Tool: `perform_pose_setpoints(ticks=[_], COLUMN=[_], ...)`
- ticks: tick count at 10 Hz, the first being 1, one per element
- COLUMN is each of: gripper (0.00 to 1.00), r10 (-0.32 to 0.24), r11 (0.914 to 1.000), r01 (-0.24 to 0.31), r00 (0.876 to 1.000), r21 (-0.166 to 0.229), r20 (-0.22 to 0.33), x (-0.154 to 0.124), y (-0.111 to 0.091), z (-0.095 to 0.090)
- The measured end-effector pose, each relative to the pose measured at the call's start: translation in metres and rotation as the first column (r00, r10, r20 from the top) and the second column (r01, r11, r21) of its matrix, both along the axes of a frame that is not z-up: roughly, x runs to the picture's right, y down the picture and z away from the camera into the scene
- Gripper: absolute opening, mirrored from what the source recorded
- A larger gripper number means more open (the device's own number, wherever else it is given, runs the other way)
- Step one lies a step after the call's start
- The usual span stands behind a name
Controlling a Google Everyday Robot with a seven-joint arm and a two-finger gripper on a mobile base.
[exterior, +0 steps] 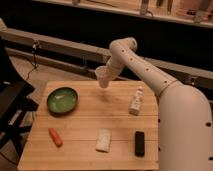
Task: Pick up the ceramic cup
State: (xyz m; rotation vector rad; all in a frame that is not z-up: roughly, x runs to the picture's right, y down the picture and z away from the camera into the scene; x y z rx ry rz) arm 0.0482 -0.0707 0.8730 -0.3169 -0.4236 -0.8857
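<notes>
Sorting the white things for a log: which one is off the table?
The ceramic cup, held up at the pincer; the white bottle and white block rest on the wood.

Landmark: round green bowl [62,100], on the light wooden tabletop [117,125], left part.
- Small white ceramic cup [103,77]: right of and behind bowl, raised, at the hand [106,75].
- White narrow-topped bottle [136,101]: far right.
- Orange carrot [55,136]: in front.
- Flat white rectangular block [104,140], black bar [139,143]: front-right.
</notes>
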Motion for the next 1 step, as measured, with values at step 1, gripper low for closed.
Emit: perform_pose_setpoints(ticks=[1], gripper=[0.00], r10=[0.000], r11=[1.0000], r01=[0.000], r00=[1.000], r21=[0.001], r20=[0.001], x=[0.0000], y=[-0.0008], z=[-0.0002])
